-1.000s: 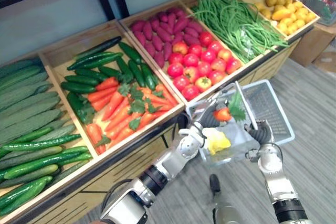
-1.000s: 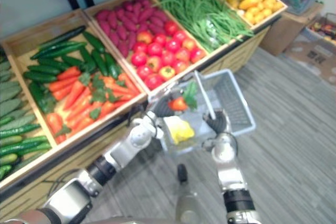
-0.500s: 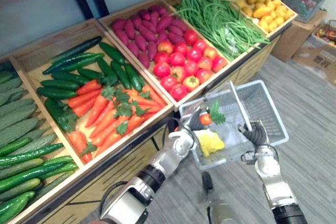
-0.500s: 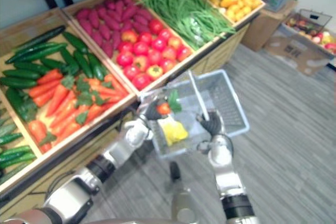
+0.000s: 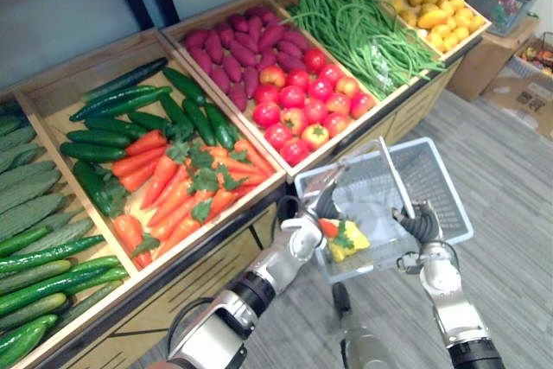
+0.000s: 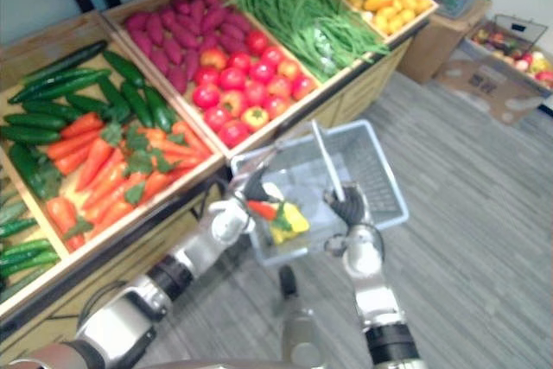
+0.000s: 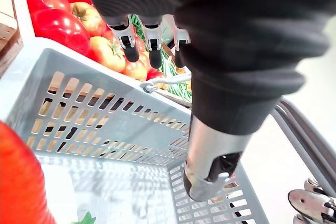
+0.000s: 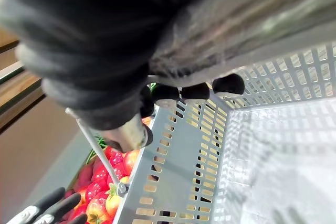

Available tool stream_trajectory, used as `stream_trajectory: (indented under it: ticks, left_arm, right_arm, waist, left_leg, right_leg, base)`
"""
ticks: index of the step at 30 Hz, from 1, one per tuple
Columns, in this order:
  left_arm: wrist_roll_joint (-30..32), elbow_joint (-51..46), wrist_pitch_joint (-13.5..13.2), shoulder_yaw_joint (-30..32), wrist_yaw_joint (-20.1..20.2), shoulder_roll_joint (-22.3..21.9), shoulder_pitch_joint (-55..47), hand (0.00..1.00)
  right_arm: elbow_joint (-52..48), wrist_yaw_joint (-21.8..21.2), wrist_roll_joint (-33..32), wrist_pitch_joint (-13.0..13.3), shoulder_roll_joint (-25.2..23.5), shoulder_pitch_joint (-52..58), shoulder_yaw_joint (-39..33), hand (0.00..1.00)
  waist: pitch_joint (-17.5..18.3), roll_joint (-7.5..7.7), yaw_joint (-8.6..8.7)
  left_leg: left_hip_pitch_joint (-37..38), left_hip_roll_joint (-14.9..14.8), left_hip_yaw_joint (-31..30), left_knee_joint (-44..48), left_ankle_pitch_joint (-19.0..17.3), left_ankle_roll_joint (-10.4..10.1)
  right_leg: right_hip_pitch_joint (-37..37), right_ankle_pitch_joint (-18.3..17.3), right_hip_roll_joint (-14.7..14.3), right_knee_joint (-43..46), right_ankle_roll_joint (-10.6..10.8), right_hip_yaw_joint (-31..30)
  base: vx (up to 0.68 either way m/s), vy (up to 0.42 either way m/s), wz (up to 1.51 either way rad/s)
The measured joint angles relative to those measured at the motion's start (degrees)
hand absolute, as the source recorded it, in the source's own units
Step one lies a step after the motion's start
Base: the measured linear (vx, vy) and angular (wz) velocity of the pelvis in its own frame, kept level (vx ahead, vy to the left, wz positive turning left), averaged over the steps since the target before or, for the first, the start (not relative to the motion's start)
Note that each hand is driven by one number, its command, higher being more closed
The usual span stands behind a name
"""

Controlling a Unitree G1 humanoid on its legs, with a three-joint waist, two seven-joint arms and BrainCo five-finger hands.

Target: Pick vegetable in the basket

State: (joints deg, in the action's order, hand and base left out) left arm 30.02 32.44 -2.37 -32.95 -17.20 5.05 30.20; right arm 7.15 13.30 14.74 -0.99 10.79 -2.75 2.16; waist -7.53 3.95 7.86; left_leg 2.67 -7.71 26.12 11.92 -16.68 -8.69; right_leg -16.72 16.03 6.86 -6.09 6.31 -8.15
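Holds the basket (image 5: 436,183) by its handle (image 5: 396,174) with the right hand (image 5: 421,229), fingers curled tight round the bar. Has the left hand (image 5: 304,232) at the near rim, fingers straight and loose, gripping nothing. Shows a carrot (image 5: 329,227) lying inside the basket on a yellow thing (image 5: 352,244), beside a crate of tomatoes (image 5: 298,118).

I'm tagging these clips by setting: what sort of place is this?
Most likely a shop's produce section, or a mock-up of one: slanted wooden bins sorted with cucumbers, carrots, tomatoes and green beans, plus a grey shopping basket.
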Motion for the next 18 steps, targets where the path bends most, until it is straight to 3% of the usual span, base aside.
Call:
stream_trajectory:
  ticks: [13,18]
  left_arm:
    - [0.0,-0.6,0.0,-0.6,0.0,-0.1,0.0,0.00]
    - [-0.1,-5.9,-0.2,-0.5,0.0,-0.1,0.0,0.00]
  right_arm:
    - [0.3,0.0,0.0,0.0,-0.7,0.3,-0.1,1.00]
    - [1.0,0.0,0.3,0.0,-1.5,0.8,-1.1,1.00]
  waist:
    - [0.0,0.01,0.05]
    - [0.0,0.00,-0.08]
  left_leg:
    - [-0.4,0.1,-0.7,0.1,0.0,0.0]
    - [-0.7,0.0,-1.7,0.1,0.0,0.1]
  right_leg:
    - [0.0,0.0,0.4,0.0,0.0,0.6]
    - [0.2,0.3,0.5,0.0,0.4,1.4]
  base:
    - [0.00,0.000,0.02]
    - [0.01,-0.007,0.07]
